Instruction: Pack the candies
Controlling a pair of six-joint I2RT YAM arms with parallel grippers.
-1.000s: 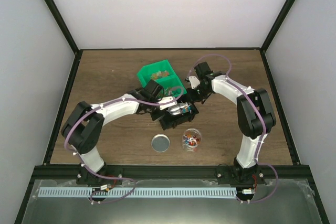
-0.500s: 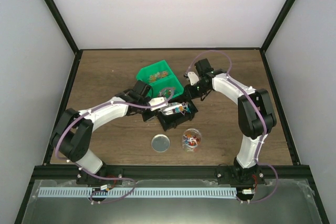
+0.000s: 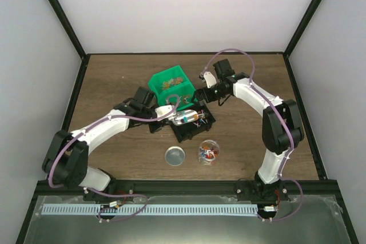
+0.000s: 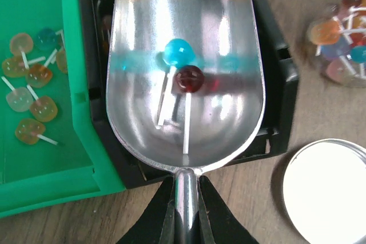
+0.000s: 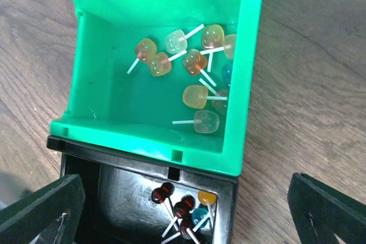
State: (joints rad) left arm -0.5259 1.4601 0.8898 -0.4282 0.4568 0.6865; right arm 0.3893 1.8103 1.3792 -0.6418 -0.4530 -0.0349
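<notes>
My left gripper (image 4: 185,190) is shut on the handle of a metal scoop (image 4: 183,72), which hovers over the black bin (image 4: 280,84). In the scoop lie a blue candy (image 4: 178,51) and a dark red one (image 4: 189,78), with an orange one at its far end. From above, the scoop (image 3: 189,118) lies across the black bin (image 3: 186,136). My right gripper (image 5: 183,215) is open, jaws wide apart above the black bin (image 5: 229,198), where round candies (image 5: 184,207) sit in a corner. A clear cup (image 3: 209,152) holds mixed candies.
A green bin (image 3: 170,82) touches the black bin's far side and holds several square lollipops (image 5: 194,64). A round lid (image 3: 175,156) lies flat left of the cup. Bare wooden table surrounds the bins. Both arms reach in over the middle of the table.
My right gripper has opened wide and drawn back toward the far side. My left arm has swung left, and the scoop has shifted slightly over the black bin.
</notes>
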